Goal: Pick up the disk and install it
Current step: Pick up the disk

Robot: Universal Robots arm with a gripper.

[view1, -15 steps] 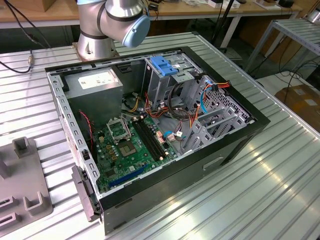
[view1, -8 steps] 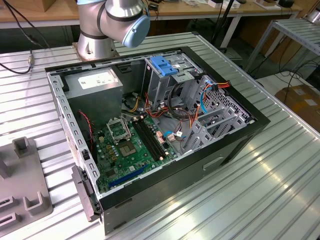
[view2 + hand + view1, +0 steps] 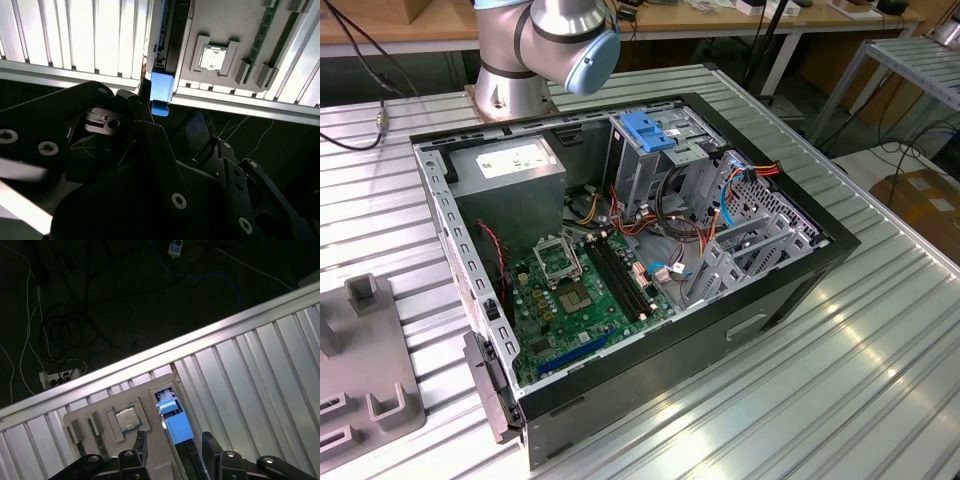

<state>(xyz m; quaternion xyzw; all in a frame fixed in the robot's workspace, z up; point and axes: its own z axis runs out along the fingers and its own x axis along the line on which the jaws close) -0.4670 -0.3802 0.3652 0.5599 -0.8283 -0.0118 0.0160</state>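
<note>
In the first wrist view the tool (image 3: 175, 446) is wide, fingers (image 3: 140, 442) either side of the disk (image 3: 176, 424) (blue carrier end visible).

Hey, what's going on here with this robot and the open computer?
A robot arm is going for the disk, which sits in a slot of a grey tray next to a processor chip. In the first wrist view the open tool flanks the disk's blue end, and nothing is gripped yet. The opened computer case lies on the table.
</note>
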